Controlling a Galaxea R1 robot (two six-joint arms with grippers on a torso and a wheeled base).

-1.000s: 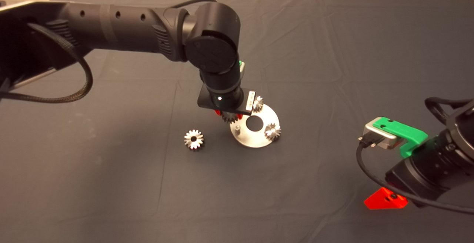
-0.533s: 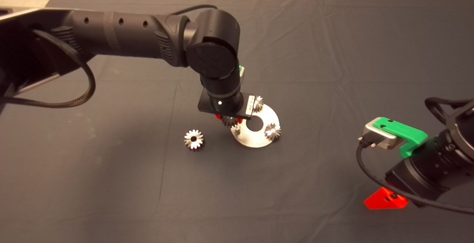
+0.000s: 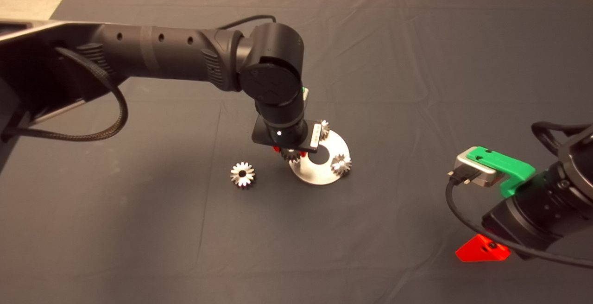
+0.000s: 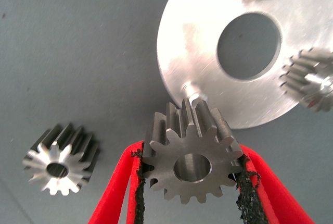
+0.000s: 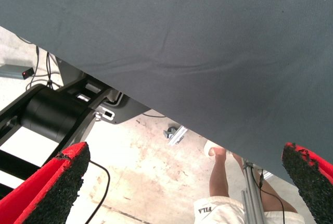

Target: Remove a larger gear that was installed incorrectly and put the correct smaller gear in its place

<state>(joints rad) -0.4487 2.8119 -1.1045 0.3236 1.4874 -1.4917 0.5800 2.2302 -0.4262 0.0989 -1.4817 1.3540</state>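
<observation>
My left gripper (image 3: 290, 152) is shut on the smaller gear (image 4: 192, 161), a dull grey gear with a round centre hole, pinched between both red fingers (image 4: 263, 182). It hangs just above the bare pin (image 4: 195, 92) at the near-left rim of the round silver plate (image 3: 319, 176). The larger gear (image 3: 242, 174), shiny with long pointed teeth, lies on the mat to the left of the plate, and the left wrist view shows it too (image 4: 60, 159). My right gripper (image 3: 482, 250) is parked at the lower right, open and holding nothing.
Two more gears (image 3: 341, 164) (image 3: 323, 129) sit on the plate around its large centre hole (image 3: 318, 155). In the right wrist view, beyond the mat's edge, are a person's leg (image 5: 221, 174) and the robot's dark base (image 5: 57, 112).
The left arm has shifted slightly right and lower, bringing the held gear closer to the plate's bare pin. The right arm and the gear on the mat have not moved.
</observation>
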